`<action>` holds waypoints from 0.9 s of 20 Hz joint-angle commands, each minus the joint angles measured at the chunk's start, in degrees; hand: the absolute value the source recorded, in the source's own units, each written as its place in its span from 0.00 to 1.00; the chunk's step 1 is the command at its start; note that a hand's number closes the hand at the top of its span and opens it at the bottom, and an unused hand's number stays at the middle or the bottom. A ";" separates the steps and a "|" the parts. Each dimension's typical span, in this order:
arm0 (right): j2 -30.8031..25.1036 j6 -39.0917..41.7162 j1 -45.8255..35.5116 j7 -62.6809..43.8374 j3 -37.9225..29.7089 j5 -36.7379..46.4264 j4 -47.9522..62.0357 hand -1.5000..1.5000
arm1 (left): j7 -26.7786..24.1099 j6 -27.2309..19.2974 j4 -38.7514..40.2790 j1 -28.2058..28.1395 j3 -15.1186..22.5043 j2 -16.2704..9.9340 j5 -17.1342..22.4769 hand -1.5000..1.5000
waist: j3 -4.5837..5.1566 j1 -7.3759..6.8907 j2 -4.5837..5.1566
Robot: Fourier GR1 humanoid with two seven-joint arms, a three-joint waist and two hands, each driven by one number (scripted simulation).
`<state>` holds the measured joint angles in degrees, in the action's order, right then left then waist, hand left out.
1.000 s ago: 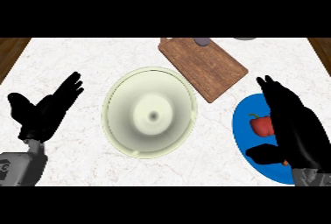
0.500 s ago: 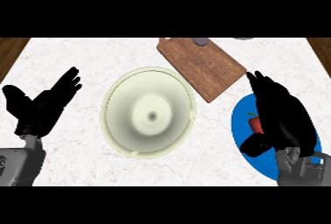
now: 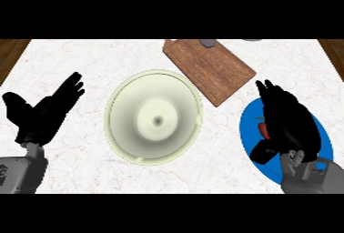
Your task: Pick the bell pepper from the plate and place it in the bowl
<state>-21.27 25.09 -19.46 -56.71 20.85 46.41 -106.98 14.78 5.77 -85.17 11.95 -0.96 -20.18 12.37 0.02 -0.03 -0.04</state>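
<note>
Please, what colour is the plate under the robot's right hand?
The plate is bright blue, seen in the head view, partly covered by the right hand.

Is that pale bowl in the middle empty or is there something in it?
Empty. The bowl shows only its bare inside.

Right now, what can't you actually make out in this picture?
- Bell pepper, head view: mostly hidden under the right hand; only a red sliver shows.
- Whether that hand touches the pepper: cannot tell.
- Blue plate: middle covered by the hand.
- Two grey things at the top edge: cut off.
</note>
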 commanded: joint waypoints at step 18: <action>3.81 0.50 1.44 9.86 -10.32 8.37 13.35 0.00 | 1.25 3.34 -2.38 -0.99 -3.20 2.64 -2.24 0.50 | -0.03 -0.13 0.04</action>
<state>-16.68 27.78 -18.82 -50.31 13.04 53.75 -97.55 15.19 7.54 -85.76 11.68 -3.23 -17.24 9.57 0.01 -0.11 0.00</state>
